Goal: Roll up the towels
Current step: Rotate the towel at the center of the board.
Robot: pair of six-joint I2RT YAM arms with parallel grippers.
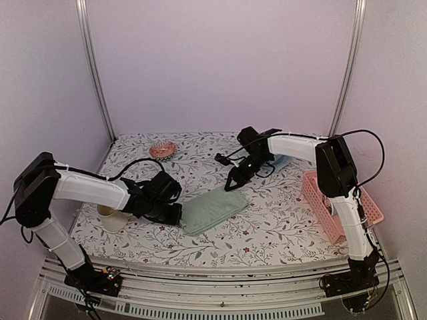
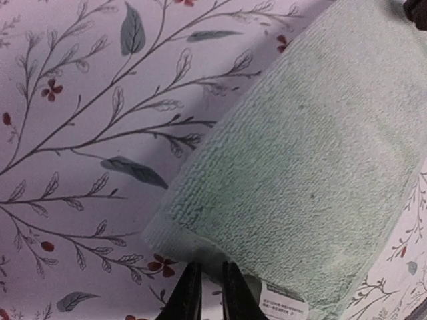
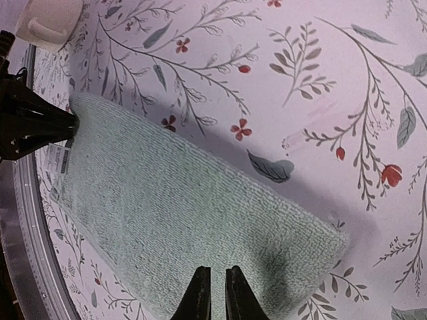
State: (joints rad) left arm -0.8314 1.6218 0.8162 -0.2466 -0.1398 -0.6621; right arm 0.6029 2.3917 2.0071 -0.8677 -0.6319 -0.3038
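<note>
A folded pale green towel (image 1: 213,208) lies flat at the table's middle. My left gripper (image 1: 176,214) is at its left end. In the left wrist view the narrow fingers (image 2: 187,297) are slightly open at the towel's (image 2: 300,167) near edge, beside its white label (image 2: 283,298). My right gripper (image 1: 233,181) is over the towel's far right end. In the right wrist view its fingers (image 3: 200,297) are together just above the towel (image 3: 187,213), holding nothing. A light blue towel (image 1: 281,161) lies behind the right arm.
A pink basket (image 1: 337,203) stands at the right edge. A cream cup (image 1: 112,217) sits under the left arm, also in the right wrist view (image 3: 50,20). A small pink dish (image 1: 162,149) is at the back left. The table's front rail (image 3: 27,253) is close.
</note>
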